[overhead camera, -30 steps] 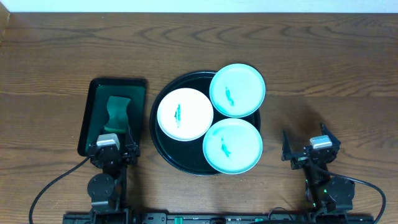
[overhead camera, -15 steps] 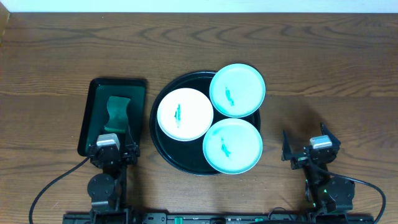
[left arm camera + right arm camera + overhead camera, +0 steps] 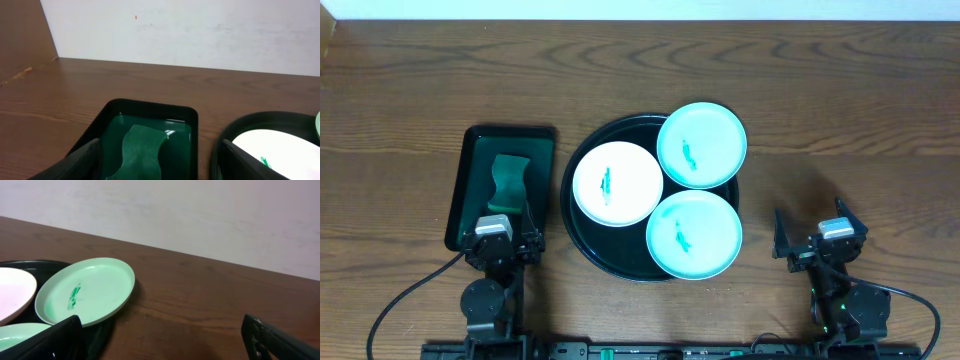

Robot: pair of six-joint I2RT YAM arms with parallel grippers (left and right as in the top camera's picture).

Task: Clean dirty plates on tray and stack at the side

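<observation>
The round black tray [image 3: 568, 205] sits mid-table and holds three plates, each with a green smear. The white plate [image 3: 617, 184] lies at its left. One turquoise plate [image 3: 701, 145] lies at the upper right, overhanging the rim, and another [image 3: 694, 234] lies at the front. My left gripper [image 3: 500, 235] is open and empty at the near end of the green tray. My right gripper [image 3: 812, 238] is open and empty over bare table, right of the black tray. The right wrist view shows the upper turquoise plate [image 3: 95, 290] ahead to the left of the open fingers [image 3: 165, 340].
A rectangular dark-green tray [image 3: 470, 170] left of the black tray holds a green sponge [image 3: 508, 180]. In the left wrist view the sponge [image 3: 142, 147] lies between my open fingers [image 3: 162, 165]. The white plate [image 3: 275, 145] shows at the right. A pale wall borders the table's far edge.
</observation>
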